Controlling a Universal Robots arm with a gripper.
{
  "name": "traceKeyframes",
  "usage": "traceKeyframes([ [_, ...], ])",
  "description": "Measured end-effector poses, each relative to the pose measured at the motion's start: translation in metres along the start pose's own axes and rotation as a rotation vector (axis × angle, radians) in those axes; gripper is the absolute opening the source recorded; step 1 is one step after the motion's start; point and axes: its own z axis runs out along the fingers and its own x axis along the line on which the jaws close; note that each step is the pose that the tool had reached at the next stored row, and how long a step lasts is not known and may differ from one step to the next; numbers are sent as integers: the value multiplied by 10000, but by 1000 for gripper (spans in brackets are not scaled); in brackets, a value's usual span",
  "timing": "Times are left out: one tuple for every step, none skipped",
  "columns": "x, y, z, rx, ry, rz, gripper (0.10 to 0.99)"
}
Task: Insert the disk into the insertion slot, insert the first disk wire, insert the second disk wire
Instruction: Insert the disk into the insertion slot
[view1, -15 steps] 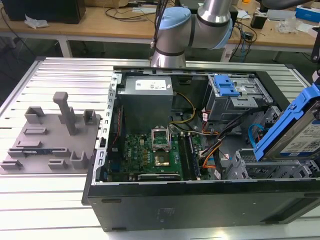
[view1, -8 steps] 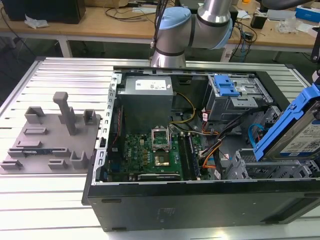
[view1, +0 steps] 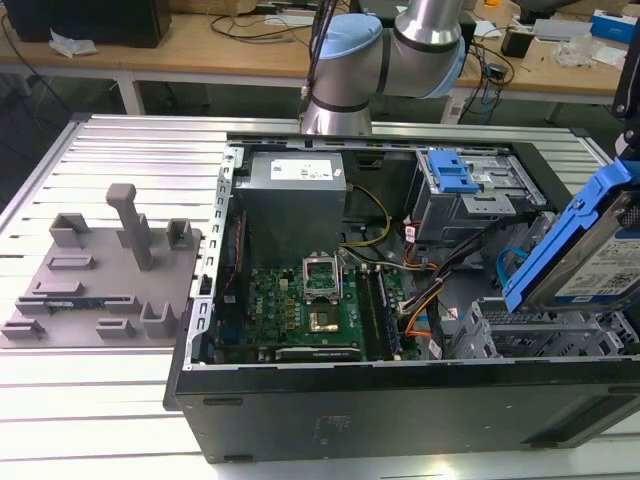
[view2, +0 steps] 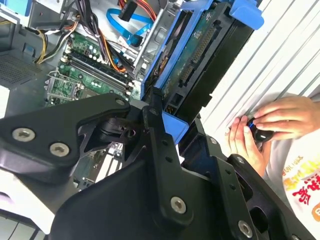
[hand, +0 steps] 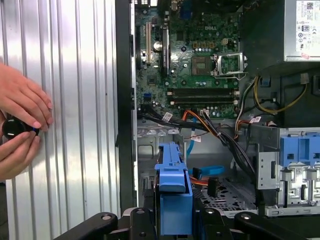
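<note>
The disk (view1: 590, 250), a silver-grey drive with a white label in a bright blue carrier, hangs tilted at the exterior view's right, above the case's near right corner. My gripper (view2: 175, 125) is shut on the carrier's end, and both wrist views show the disk (hand: 172, 195) between the black fingers (view2: 156, 117). Just below it stands the insertion slot (view1: 530, 335), a perforated grey cage. A blue flat cable (hand: 205, 172) and orange-red wires (hand: 200, 117) lie loose beside the cage, plugged into nothing that I can see.
The open computer case (view1: 400, 400) holds a green motherboard (view1: 300, 300), a grey power supply (view1: 295, 175) and a taller grey bay with a blue latch (view1: 455, 175). A person's hands (hand: 20, 125) hold a small black object on the ribbed table. A grey fixture (view1: 100, 270) lies at the exterior view's left.
</note>
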Motion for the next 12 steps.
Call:
traceKeyframes([
  [-9,3,1,1,3,1,365],
  [-23,6,3,0,9,-1,365],
  [-33,9,5,0,11,-2,365],
  [-50,13,8,0,18,-1,365],
  [-60,16,11,0,22,-1,365],
  [-74,18,15,1,27,-2,365],
  [-97,23,22,1,38,-3,365],
  [-111,27,25,1,50,-3,365],
  [-119,30,30,1,57,-3,365],
  [-129,36,38,1,65,-3,365],
  [-135,41,43,1,70,-3,365],
  [-140,45,48,1,73,-3,365],
])
